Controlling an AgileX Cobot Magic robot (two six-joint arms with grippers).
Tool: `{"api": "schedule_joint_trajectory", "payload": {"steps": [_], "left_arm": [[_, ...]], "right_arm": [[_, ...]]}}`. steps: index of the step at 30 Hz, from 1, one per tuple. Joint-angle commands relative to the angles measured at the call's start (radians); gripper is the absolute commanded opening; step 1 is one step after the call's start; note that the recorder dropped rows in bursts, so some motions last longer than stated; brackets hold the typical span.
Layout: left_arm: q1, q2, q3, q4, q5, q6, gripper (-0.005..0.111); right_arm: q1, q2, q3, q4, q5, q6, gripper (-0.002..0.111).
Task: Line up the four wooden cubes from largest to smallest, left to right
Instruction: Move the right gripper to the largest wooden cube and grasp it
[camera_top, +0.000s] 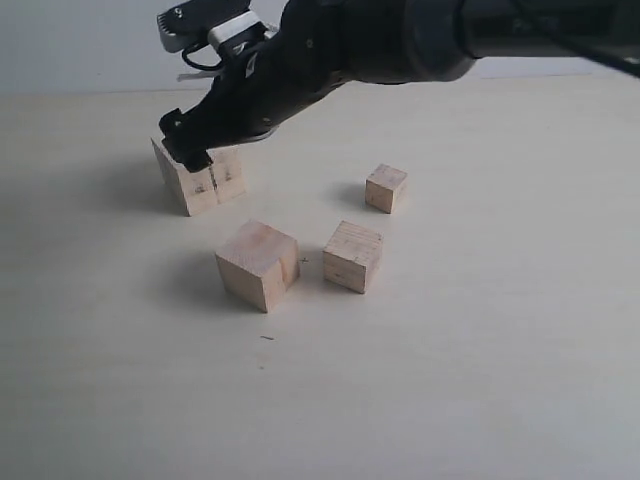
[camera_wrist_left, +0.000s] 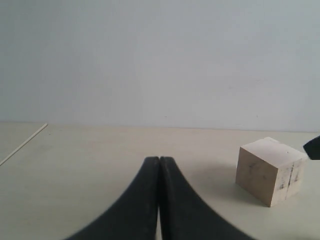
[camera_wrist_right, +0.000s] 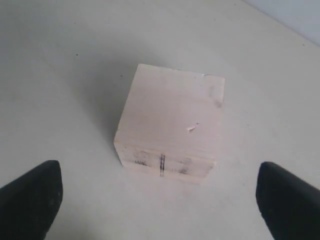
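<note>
Pale wood largest cube (camera_wrist_right: 170, 120), just beneath right end effector (camera_wrist_right: 160, 197), jaws spread apart

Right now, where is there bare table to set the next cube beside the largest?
Bare table lies between the largest cube and the smallest cube, and across the exterior view's bottom and right. Crowded: the narrow gap between the second-largest cube and third cube, and the open right gripper over the largest.
</note>
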Motion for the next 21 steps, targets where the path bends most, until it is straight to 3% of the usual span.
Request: {"api": "schedule_joint_trajectory", "payload": {"steps": [1, 15, 21], "left_arm": [[0.002, -0.007, 0.003, -0.01, -0.004, 0.003, 0.003], [0.002, -0.007, 0.003, -0.01, -0.004, 0.003, 0.003], [0.002, -0.007, 0.003, -0.01, -0.004, 0.003, 0.003]], "right_arm": [[0.002, 0.103, -0.11, -0.001, 0.021, -0.008, 0.105], [0.012, 0.308, -0.359, -0.003, 0.092, -0.008, 0.105], [0.012, 0.339, -0.375, -0.017, 0.095, -0.01, 0.105]]}}
